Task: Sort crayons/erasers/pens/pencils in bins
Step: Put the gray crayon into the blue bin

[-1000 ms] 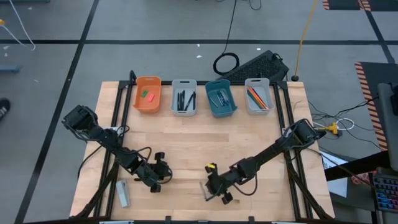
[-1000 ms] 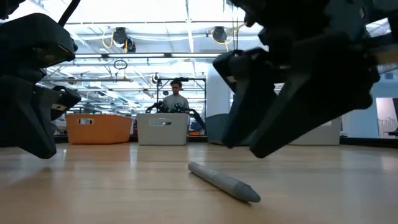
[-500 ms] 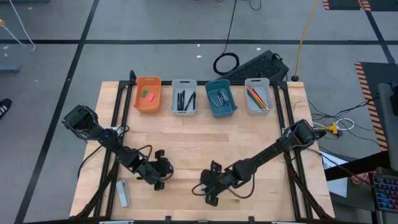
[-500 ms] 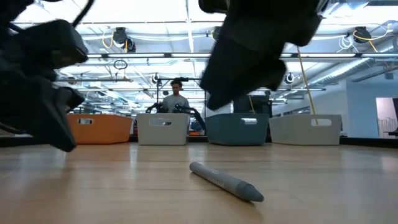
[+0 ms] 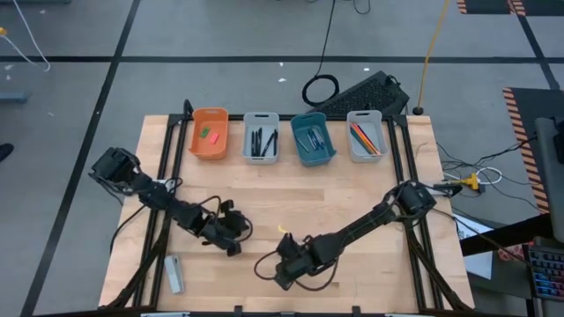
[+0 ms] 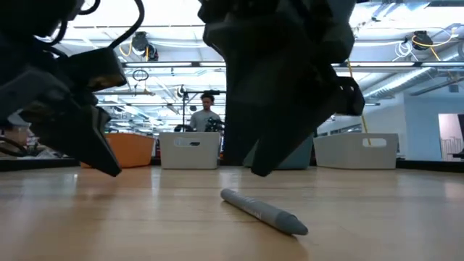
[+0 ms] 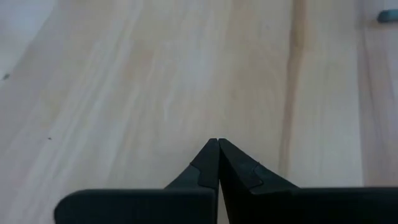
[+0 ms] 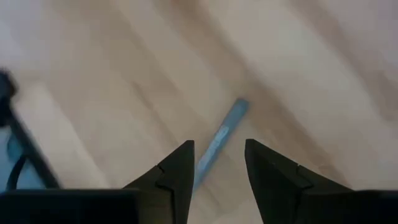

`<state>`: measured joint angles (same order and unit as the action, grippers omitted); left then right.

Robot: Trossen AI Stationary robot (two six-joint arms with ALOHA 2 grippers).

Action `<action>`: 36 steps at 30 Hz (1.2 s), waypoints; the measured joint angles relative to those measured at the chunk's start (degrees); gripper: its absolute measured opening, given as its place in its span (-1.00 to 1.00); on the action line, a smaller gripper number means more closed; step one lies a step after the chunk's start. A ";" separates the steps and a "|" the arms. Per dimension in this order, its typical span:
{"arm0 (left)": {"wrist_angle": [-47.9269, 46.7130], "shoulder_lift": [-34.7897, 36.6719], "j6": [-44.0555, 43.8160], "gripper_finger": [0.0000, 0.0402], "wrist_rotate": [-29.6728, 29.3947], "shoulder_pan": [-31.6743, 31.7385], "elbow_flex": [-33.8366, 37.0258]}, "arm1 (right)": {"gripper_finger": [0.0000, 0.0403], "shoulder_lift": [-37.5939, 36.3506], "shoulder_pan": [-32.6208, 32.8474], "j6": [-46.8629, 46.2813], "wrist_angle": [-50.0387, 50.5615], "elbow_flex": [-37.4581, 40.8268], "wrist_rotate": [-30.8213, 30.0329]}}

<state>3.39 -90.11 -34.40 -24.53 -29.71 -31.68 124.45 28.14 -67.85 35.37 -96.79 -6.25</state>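
Ideally, the open right gripper [image 8: 217,163] should straddle the grey crayon [image 8: 221,141] squarely at lower centre, probably mid-barrel, before closing.

A grey floor [image 5: 70,35] crossed by dark tape lines surrounds the wooden table [image 5: 291,194]. Beyond its far edge, ceiling pipes [image 6: 406,43] and lamps [image 6: 141,43] hang above a person [image 6: 205,116].

A grey crayon [image 6: 264,211] lies flat on the table, well short of four bins [image 5: 262,137].
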 joint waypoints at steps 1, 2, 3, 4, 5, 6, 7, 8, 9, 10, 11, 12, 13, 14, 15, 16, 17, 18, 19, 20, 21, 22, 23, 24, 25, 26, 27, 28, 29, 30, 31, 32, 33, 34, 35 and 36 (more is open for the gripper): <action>0.10 0.00 0.03 -0.96 0.00 0.41 0.00 | -0.33 0.33 0.00 -1.24 1.54 -0.81 -0.97; 0.06 0.00 0.11 -0.94 -0.04 0.72 0.00 | -0.33 0.58 0.00 -2.25 2.43 -1.26 -1.59; -0.09 0.00 0.14 -0.93 -0.04 0.97 0.00 | -0.33 0.75 -0.01 -3.29 2.70 -1.32 -2.30; -0.19 0.00 0.15 -0.93 -0.05 1.17 0.00 | -0.33 1.02 -0.02 -4.28 2.54 -1.32 -2.76; -0.23 0.00 0.22 -0.93 -0.07 1.28 0.00 | -0.33 1.32 -0.02 -5.08 2.20 -1.32 -2.82; -0.19 0.00 0.25 -0.93 -0.09 1.29 0.00 | -0.33 1.75 -0.02 -5.89 2.08 -1.32 -2.84; -0.19 0.00 0.25 -0.94 -0.09 1.29 0.00 | -0.33 2.12 0.00 -6.48 2.01 -1.32 -2.77; -0.14 0.00 0.25 -0.95 -0.09 1.29 0.00 | -0.33 2.36 0.08 -6.78 2.06 -1.30 -2.79; -0.16 0.00 0.25 -0.97 -0.09 1.24 0.00 | -0.33 2.55 0.18 -7.11 1.91 -1.29 -2.76; -0.13 0.00 0.25 -0.98 -0.09 1.22 0.00 | -0.33 2.85 0.22 -7.48 1.28 -1.29 -2.77; -0.14 0.00 0.26 -0.98 -0.09 1.23 0.00 | -0.33 3.01 0.24 -7.65 0.82 -1.30 -2.88; -0.14 0.00 0.49 -0.98 -0.09 1.24 0.00 | -0.33 3.01 0.28 -7.69 0.87 -1.32 -3.10; -0.14 0.00 0.84 -0.97 -0.13 1.24 0.00 | -0.33 3.01 0.27 -7.76 1.06 -1.32 -3.04; -0.13 0.00 0.97 -0.95 -0.31 1.25 0.00 | -0.33 3.01 0.26 -7.79 1.31 -1.32 -3.03; -0.15 0.00 1.12 -0.94 -0.65 1.31 0.00 | -0.33 3.00 0.26 -7.80 1.72 -1.32 -3.06; -0.17 0.00 1.15 -0.93 -0.90 1.37 0.00 | -0.33 2.99 0.23 -7.80 2.12 -1.32 -3.25; -0.15 0.00 1.17 -0.92 -0.98 1.49 0.00 | -0.33 2.99 0.09 -7.81 2.55 -1.32 -3.74; -0.21 0.00 1.19 -0.93 -1.00 1.64 0.00 | -0.33 2.99 -0.05 -7.85 2.83 -1.32 -3.99; -0.27 0.00 1.19 -0.94 -1.01 1.73 0.00 | -0.33 3.15 -0.25 -7.85 2.99 -1.36 -4.03; -0.28 0.00 1.19 -0.96 -1.02 1.71 0.00 | -0.33 3.46 -0.49 -7.85 2.96 -1.46 -4.00; -0.28 0.00 1.19 -0.97 -1.05 1.72 0.00 | -0.33 3.64 -0.70 -7.85 2.99 -1.47 -3.63; -0.31 0.00 1.19 -0.98 -1.03 1.70 0.00 | -0.33 3.93 -0.85 -7.79 2.99 -1.52 -3.06; -0.42 0.00 1.17 -0.98 -1.05 1.68 0.00 | -0.33 4.28 -1.02 -7.75 3.05 -1.60 -2.58; -0.66 0.00 1.15 -0.98 -1.03 1.68 0.00 | -0.33 4.34 -1.16 -7.73 3.45 -1.62 -2.04; -1.06 0.00 1.07 -0.96 -1.05 1.68 0.00 | -0.33 4.37 -1.29 -7.69 4.08 -1.62 -1.75; -1.56 0.00 1.01 -0.95 -1.05 1.68 0.00 | -0.33 4.41 -1.43 -7.68 4.82 -1.60 -1.46; -2.03 0.00 0.81 -0.93 -1.05 1.68 0.00 | -0.33 4.38 -1.54 -7.79 5.61 -1.58 -1.28; -2.51 0.00 0.67 -0.93 -1.28 1.68 0.00 | -0.33 4.20 -1.57 -7.85 6.09 -1.58 -1.26; -2.93 0.00 0.40 -0.93 -1.70 1.68 0.00 | -0.33 4.02 -1.67 -7.85 6.64 -1.56 -1.26; -3.34 0.00 0.14 -0.93 -2.08 1.68 0.00 | -0.33 3.69 -1.77 -7.85 7.00 -1.49 -1.16; -3.73 0.00 -0.01 -0.95 -2.54 1.68 0.00 | -0.33 3.32 -1.87 -7.87 7.55 -1.47 -1.08; -4.00 0.00 -0.03 -0.97 -2.95 1.68 0.00 | -0.33 3.06 -1.97 -7.85 8.48 -1.42 -1.05; -4.16 0.00 -0.17 -0.98 -3.29 1.68 0.00 | -0.33 2.73 -2.09 -7.83 9.15 -1.38 -1.00; -4.26 0.00 -0.28 -0.98 -3.67 1.68 0.00 | -0.33 2.47 -2.19 -7.88 10.20 -1.33 -0.99; -4.53 0.00 -0.43 -0.98 -4.01 1.67 0.00 | -0.33 2.13 -2.32 -8.09 11.37 -1.24 -0.90; -4.71 0.00 -0.53 -0.97 -4.10 1.57 0.00 | -0.33 1.81 -2.42 -8.52 12.51 -1.19 -0.46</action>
<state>-1.32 -90.11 -34.94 -28.63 -28.14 -31.68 126.26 25.72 -76.37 47.88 -97.98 -6.71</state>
